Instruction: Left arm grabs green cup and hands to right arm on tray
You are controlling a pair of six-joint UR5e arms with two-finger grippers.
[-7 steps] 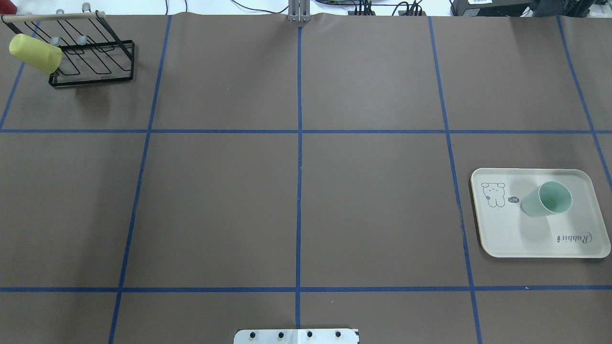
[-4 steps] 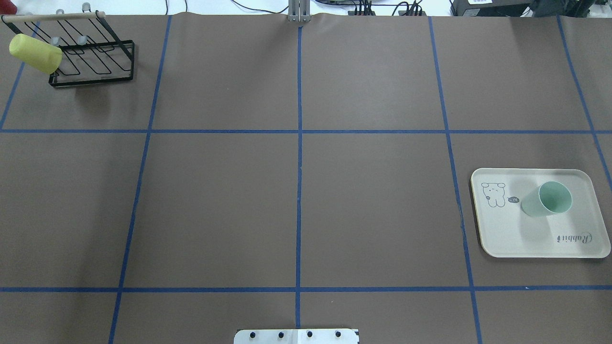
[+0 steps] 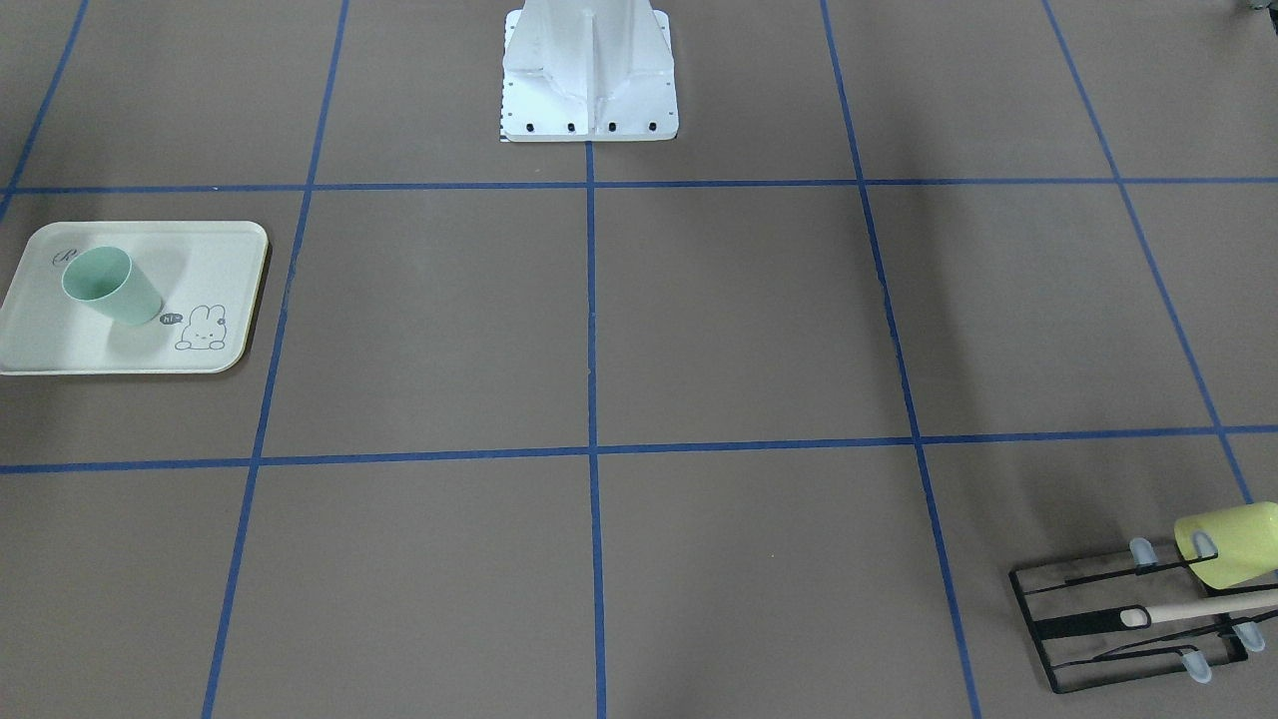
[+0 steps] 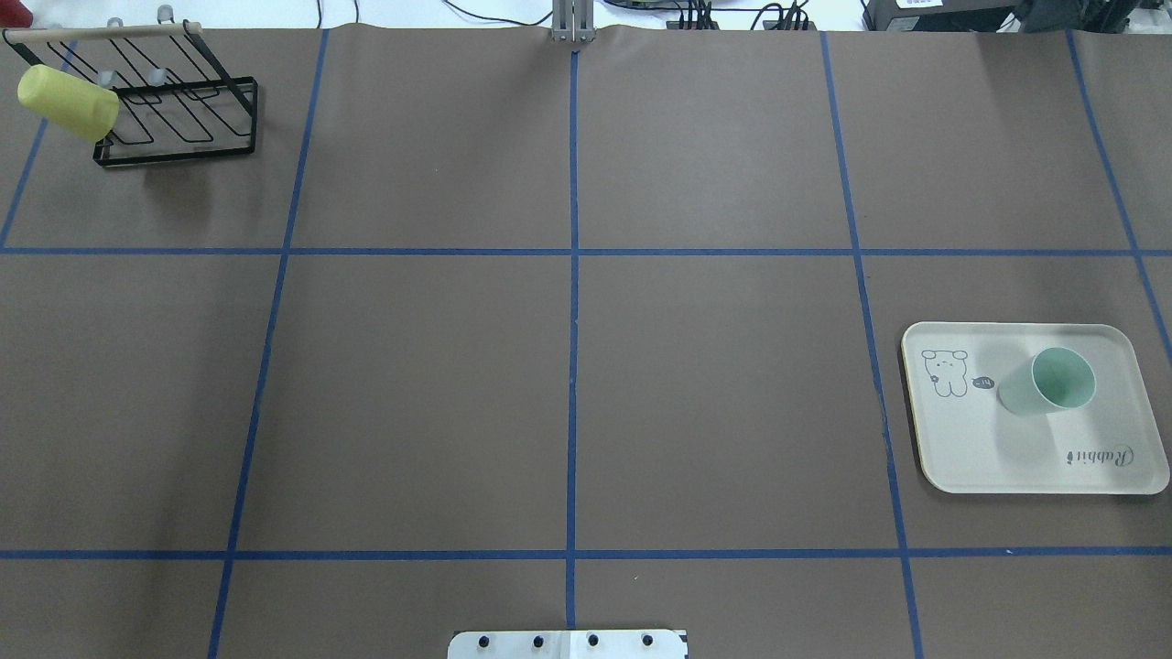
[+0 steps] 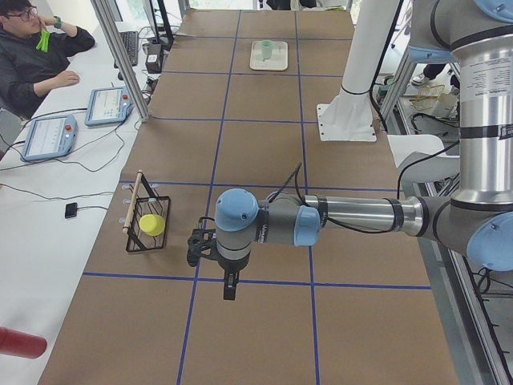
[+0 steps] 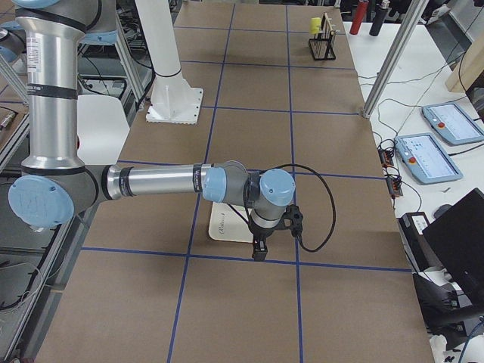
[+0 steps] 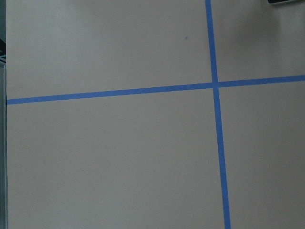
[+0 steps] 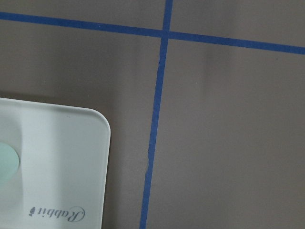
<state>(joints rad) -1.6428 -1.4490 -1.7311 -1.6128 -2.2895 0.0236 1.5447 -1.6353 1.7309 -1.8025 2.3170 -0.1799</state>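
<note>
The pale mint-green cup (image 4: 1048,383) stands upright on the cream "Rabbit" tray (image 4: 971,448) at the table's right side. Both also show in the front-facing view, the cup (image 3: 108,285) on the tray (image 3: 60,350). The right wrist view shows the tray's corner (image 8: 57,157) and a sliver of the cup (image 8: 6,163). My left gripper (image 5: 229,287) shows only in the exterior left view, pointing down over the table near the rack; I cannot tell whether it is open. My right gripper (image 6: 259,251) shows only in the exterior right view, above the tray's edge (image 6: 227,227); I cannot tell its state either.
A black wire rack (image 4: 183,119) stands at the far left corner with a yellow-green cup (image 4: 69,102) hung on it. The robot's white base (image 3: 589,80) is at the table's near edge. Blue tape lines grid the brown table.
</note>
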